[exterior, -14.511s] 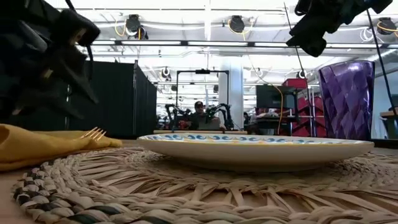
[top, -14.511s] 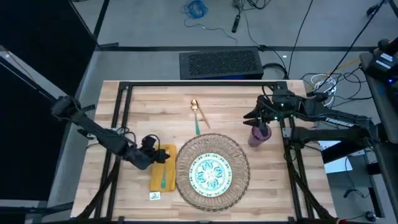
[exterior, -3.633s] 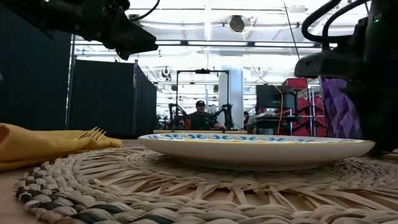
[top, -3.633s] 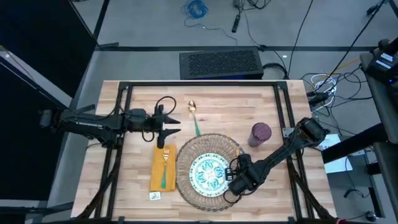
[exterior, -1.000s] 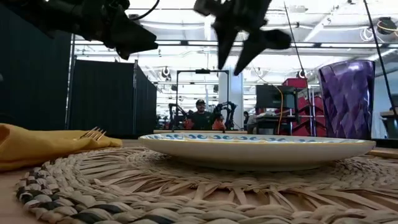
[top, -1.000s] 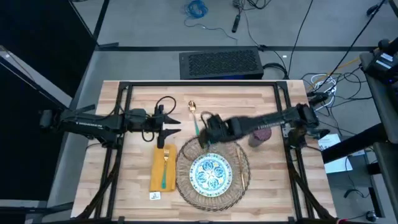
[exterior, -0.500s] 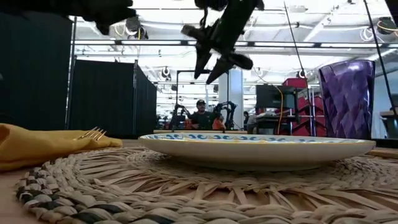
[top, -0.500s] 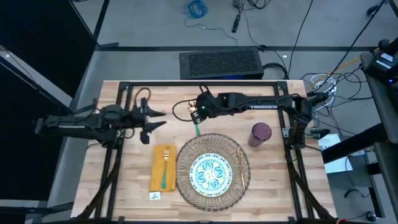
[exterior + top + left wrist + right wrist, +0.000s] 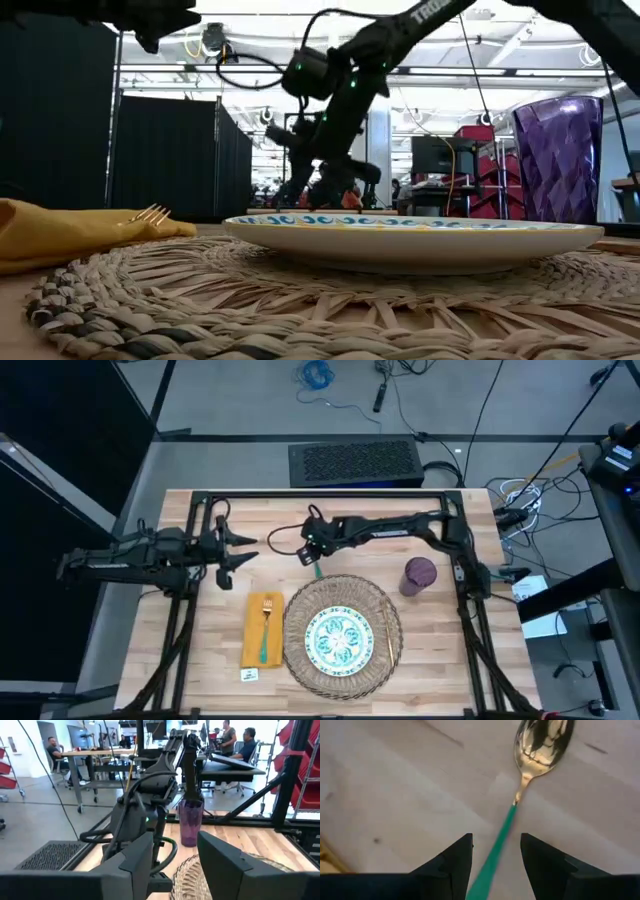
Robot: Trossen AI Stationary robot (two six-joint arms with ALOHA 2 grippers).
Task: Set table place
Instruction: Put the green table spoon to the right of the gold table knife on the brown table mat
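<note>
Right gripper (image 9: 492, 852) sits low over the green-handled spoon (image 9: 520, 795), fingers spread on either side of the handle, not pinching it. The spoon lies on the table (image 9: 480, 660) just above the woven mat (image 9: 375, 600), upper middle of the high view. Left gripper (image 9: 240, 550) hangs spread at centre left, above the napkin (image 9: 250, 645).

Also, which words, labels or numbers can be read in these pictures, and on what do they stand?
"TRO": white letters on the right arm in the low view; the rest is not legible.
White tag on the table, next to the yellow napkin: too small to read.
</note>
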